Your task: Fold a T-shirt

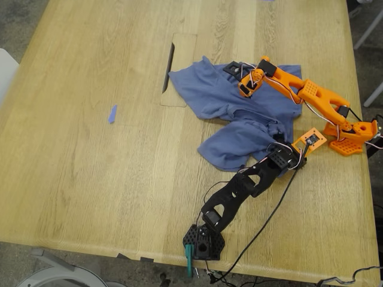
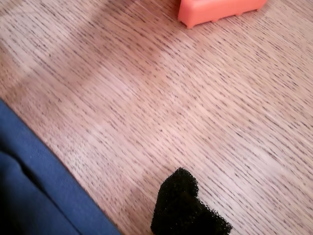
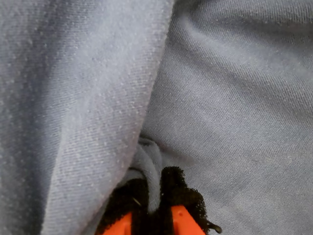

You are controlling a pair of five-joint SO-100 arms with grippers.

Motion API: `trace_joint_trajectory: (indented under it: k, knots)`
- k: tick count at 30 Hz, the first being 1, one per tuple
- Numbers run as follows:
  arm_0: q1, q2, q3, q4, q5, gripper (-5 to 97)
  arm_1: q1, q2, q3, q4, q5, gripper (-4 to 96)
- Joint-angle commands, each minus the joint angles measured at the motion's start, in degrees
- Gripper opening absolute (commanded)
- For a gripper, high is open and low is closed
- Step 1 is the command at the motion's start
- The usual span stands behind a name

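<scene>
Rumpled slate-blue T-shirt (image 1: pixel 239 113), fold pinched in my second claw (image 3: pixel 160 200).

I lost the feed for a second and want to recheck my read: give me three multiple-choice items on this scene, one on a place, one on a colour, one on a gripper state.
1. Where is the small blue scrap?
A. on the T-shirt
B. on bare table, toward the exterior view's left
C. in a gripper

2. What colour is the T-shirt?
A. slate blue
B. red
C. white

3. My second gripper is:
A. wide open over bare wood
B. shut on a fold of the T-shirt
C. out of view

Key: 1 B, it lies alone on the wood. 2 A, seen in every view. 3 B, cloth is pinched between its pads.
</scene>
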Motion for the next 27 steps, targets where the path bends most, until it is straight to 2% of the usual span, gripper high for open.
trace_joint_trajectory:
  k: [1,9,15,20,23,27]
  knots:
    - [-2.81,-2.46,-7.03,0.88,2.55,60,-0.44,3.16,-3.16,-0.35,0.35,-0.1]
    - [-7.38,-8.17,-11.16,3.78,6.06,53,-1.41,3.78,-3.16,-0.35,0.53,-0.1]
    - [-10.55,-8.88,-11.16,7.91,12.66,44,-2.37,5.19,-3.16,-0.35,0.53,-0.1]
    - [-12.92,-8.7,-11.16,11.07,19.86,45,-3.52,5.98,-3.16,-0.35,0.62,-0.1]
    - [-14.68,-8.53,-11.87,11.34,21.45,45,-3.96,6.59,-3.16,-0.35,0.7,-0.1]
    - [-16.96,-9.76,-13.54,15.47,25.66,43,-4.04,7.38,-3.16,-0.35,0.7,-0.1]
